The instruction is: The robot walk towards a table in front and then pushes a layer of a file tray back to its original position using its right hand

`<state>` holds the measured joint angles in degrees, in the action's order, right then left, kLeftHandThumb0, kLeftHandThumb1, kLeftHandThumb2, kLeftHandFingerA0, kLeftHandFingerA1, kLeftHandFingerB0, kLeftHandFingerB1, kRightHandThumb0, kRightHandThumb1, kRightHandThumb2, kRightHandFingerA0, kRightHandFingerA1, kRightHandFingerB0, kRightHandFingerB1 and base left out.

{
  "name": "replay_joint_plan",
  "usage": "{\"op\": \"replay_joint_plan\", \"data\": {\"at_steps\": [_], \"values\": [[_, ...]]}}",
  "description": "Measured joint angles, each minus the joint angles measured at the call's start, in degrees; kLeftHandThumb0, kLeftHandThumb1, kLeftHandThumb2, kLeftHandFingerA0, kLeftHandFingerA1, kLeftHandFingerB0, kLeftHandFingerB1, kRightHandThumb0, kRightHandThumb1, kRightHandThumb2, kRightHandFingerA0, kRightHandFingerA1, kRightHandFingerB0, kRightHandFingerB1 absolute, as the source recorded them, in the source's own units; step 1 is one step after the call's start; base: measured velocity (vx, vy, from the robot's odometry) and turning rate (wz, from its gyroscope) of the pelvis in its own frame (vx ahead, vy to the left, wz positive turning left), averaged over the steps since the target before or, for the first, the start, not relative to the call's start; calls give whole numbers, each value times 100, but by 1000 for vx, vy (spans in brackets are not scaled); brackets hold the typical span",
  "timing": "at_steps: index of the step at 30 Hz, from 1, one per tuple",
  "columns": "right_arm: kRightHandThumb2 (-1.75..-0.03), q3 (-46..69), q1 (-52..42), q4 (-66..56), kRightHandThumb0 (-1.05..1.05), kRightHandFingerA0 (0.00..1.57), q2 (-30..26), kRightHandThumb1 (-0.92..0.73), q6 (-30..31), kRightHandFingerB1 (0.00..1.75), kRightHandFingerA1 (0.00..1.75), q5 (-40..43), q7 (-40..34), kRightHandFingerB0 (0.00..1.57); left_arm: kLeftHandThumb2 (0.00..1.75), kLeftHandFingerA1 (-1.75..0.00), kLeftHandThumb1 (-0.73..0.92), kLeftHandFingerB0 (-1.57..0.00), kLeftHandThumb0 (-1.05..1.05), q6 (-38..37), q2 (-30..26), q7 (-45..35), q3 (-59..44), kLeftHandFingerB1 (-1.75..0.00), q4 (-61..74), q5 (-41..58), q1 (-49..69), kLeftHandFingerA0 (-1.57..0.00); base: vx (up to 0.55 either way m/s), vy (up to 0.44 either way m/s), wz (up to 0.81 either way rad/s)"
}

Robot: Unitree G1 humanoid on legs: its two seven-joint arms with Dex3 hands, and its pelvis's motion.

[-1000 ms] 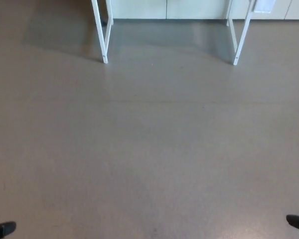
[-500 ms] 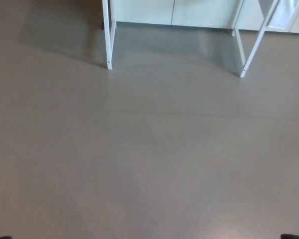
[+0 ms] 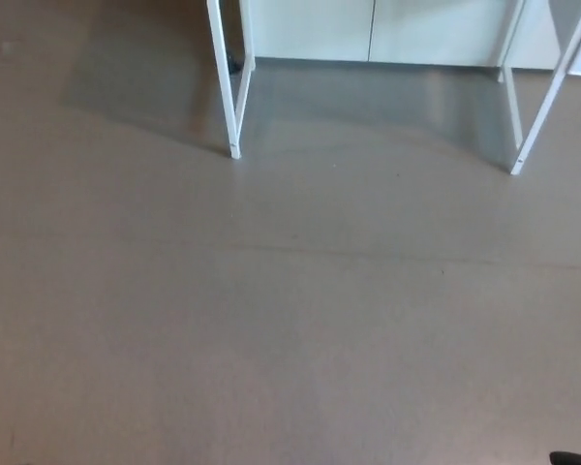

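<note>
Standing white table legs (image 3: 230, 87), grey floor (image 3: 271, 310), pale cabinets (image 3: 368, 29) behind

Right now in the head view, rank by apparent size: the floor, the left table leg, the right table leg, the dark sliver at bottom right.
1. Floor
2. Left table leg and right table leg: look alike, not ranked
3. Dark sliver, cropped, unidentifiable

Single head view, high up and tilted steeply down at the grey-brown floor (image 3: 271, 320), facing forward toward white table legs (image 3: 229, 87) at the top edge, pale cabinet fronts (image 3: 368, 29) just behind those legs, tabletop out of frame.
</note>
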<state>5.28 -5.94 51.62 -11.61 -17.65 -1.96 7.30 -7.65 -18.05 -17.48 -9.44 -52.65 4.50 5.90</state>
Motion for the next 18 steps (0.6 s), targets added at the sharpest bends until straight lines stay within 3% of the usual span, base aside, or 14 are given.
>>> {"op": "replay_joint_plan", "data": {"at_steps": [8, 18], "values": [[-58, -164, 40, 20, -18, 64, -18, -62, -50, 41, 47, -96, -48, 48, 57, -41, 59, -34, -17, -21, -47, 10, 1, -35, 3, 1, -98, -49, 320, 43, -28], [-58, -265, 107, 12, -19, 64, -5, -62, -95, 41, 47, -194, -80, 48, 57, -41, 60, -35, -14, -19, -117, 57, 4, -35, -7, 1, -118, -50, 255, 26, 7]]}}
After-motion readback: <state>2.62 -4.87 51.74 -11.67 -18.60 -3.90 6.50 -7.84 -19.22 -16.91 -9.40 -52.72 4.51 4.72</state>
